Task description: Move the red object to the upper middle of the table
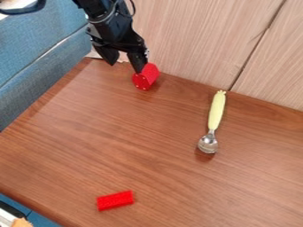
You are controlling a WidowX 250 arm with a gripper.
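The red rounded object [153,76] sits at the bench's [106,142] back edge, left of middle in view, one fingertip of my open hand [125,66] right by it, touching or not I cannot tell, with a yellow-handled spoon [217,111] rightward, a red block [115,200] nearer the camera, pale wood panels [183,40] behind and a blue surface [29,57] leftward.

No lettering, labels, brand marks, numbers or signs can be read on anything in the camera view.
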